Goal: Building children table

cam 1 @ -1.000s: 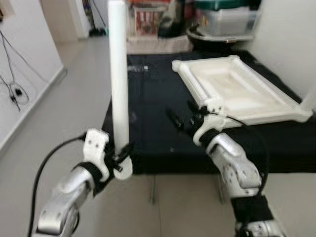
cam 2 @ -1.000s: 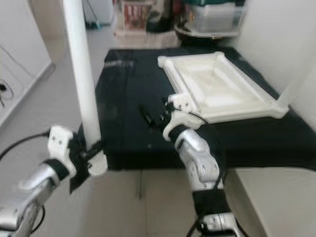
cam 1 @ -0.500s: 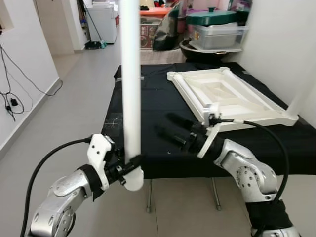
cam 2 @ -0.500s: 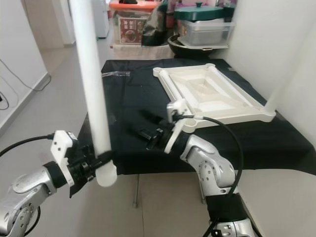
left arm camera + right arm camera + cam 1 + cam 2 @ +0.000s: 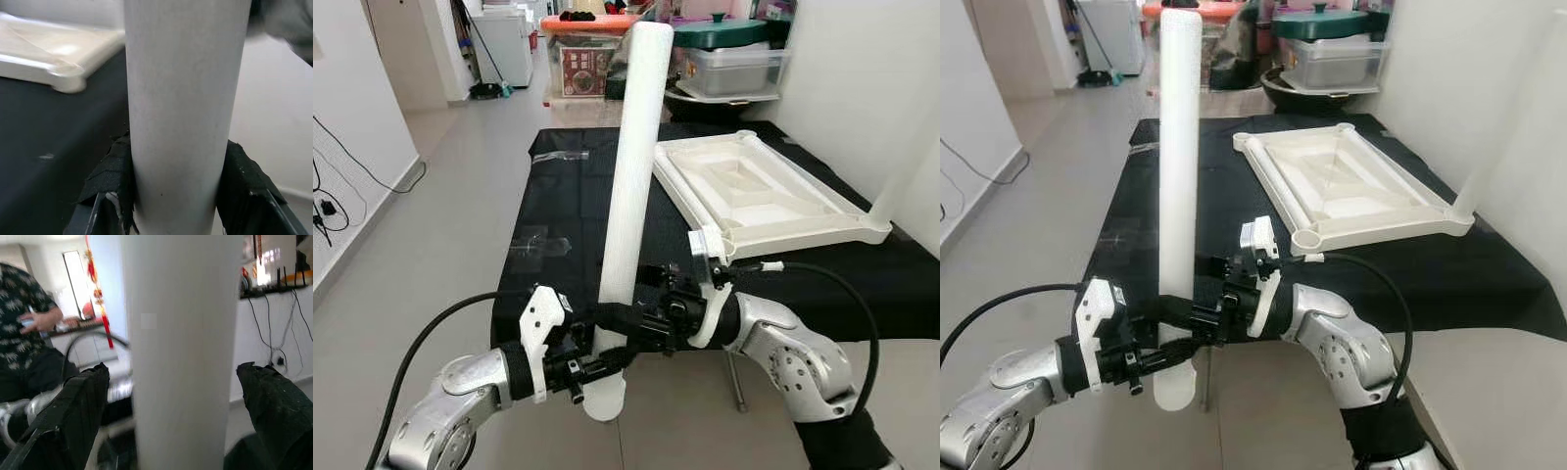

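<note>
**Robot holds a white table leg upright before the desk**

Head views: the left hand (image 5: 576,370) pinches the white leg (image 5: 628,211) near its lower end, upright, just this side of the black desk (image 5: 568,211). The right hand (image 5: 636,323) reaches in just above.

Left wrist view: fingers (image 5: 110,169) press against the leg's sides.

Right wrist view: fingers (image 5: 80,401) spread, straddling the leg.

The upturned tabletop (image 5: 1347,186) lies far right. The leg looks stiff, smooth and top-heavy, so gripping higher seems wiser.

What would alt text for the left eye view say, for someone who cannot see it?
The left hand grips the lower end of a long white cylindrical table leg, holding it nearly upright, while the right hand reaches in with its fingers around the leg just above. Behind them, a white upside-down plastic tabletop lies on a table covered in black cloth.
</note>
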Robot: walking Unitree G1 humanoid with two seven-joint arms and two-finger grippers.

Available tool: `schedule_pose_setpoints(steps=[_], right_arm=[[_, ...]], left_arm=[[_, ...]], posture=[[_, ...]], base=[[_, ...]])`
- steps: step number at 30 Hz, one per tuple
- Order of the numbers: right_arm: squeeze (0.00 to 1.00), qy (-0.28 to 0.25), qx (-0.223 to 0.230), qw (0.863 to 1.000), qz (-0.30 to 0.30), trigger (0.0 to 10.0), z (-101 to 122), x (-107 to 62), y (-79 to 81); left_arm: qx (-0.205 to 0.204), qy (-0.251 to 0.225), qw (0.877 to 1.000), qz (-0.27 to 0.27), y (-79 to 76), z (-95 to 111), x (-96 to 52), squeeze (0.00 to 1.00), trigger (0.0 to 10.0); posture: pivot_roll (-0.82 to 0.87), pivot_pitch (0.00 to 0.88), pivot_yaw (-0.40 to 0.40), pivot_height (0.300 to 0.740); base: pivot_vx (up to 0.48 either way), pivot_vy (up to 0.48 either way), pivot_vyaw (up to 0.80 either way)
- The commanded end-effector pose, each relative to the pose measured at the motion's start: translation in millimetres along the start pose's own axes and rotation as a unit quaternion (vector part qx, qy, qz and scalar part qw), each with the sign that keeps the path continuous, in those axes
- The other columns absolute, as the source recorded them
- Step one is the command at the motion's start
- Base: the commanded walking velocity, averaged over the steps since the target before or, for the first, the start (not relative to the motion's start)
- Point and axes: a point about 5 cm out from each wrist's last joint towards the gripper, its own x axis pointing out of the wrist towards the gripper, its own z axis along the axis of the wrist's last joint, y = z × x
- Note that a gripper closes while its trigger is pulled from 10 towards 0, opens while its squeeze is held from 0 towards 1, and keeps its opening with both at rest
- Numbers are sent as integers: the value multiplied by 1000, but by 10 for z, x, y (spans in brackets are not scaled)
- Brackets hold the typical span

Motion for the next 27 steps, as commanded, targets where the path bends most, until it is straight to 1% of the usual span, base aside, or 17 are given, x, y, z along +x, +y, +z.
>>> schedule_pose_setpoints(steps=[1,5,6,7,10,12,15,16,18,20,21,22,23,24,27], right_arm=[[0,-8,-2,1000,16,10000,55,69,48],[0,-12,-1,1000,11,10000,35,102,40],[0,-20,3,1000,0,7686,16,118,23],[0,-26,9,1000,-13,0,-7,126,1],[0,-26,14,999,-24,0,-50,116,-10],[0,-9,18,999,-31,0,-116,81,-5],[0,-1,19,999,-36,0,-143,59,-10],[0,7,22,999,-39,0,-172,27,-12],[0,12,23,999,-41,0,-190,6,-12],[0,12,23,999,-41,0,-190,6,-12],[0,18,25,999,-43,0,-214,-18,-12],[0,18,25,999,-43,0,-214,-18,-12],[0,27,25,998,-47,0,-251,-39,-20],[0,31,26,998,-53,0,-277,-52,-31],[0,33,27,997,-58,0,-294,-56,-38]], left_arm=[[-1,13,1000,-22,-41,-34,14,0,10000],[8,16,999,-37,-57,-27,37,0,10000],[18,18,999,-45,-57,-12,51,0,10000],[25,19,998,-47,-49,2,59,0,10000],[34,23,998,-46,-22,20,56,0,10000],[45,29,998,-40,14,34,16,0,10000],[47,30,998,-35,32,44,-9,0,10000],[51,34,998,-30,52,51,-48,0,10000],[53,36,998,-26,64,56,-73,0,10000],[53,36,998,-26,64,56,-73,0,10000],[56,40,997,-20,81,61,-108,0,10000],[56,40,997,-20,81,61,-108,0,10000],[61,44,997,-10,110,74,-159,0,10000],[69,46,997,4,143,86,-201,322,10000],[75,48,996,14,167,95,-230,322,10000]], posture=[[-1,0,-11,740],[-1,0,-11,740],[0,0,-9,740],[0,0,-9,740],[-1,0,-8,740],[-3,0,-7,740],[-1,0,-7,740],[4,0,-10,740],[4,0,-10,740],[4,0,-10,740],[6,0,-10,740],[6,0,-10,740],[14,0,-14,740],[17,0,-16,740],[20,0,-17,740]], base=[[0,0,0],[0,0,0],[0,0,0],[0,0,0],[0,0,0],[0,0,0],[0,0,0],[0,0,0],[0,0,0],[0,0,0],[0,0,0],[0,0,0],[0,0,0],[0,0,0],[0,0,0]])
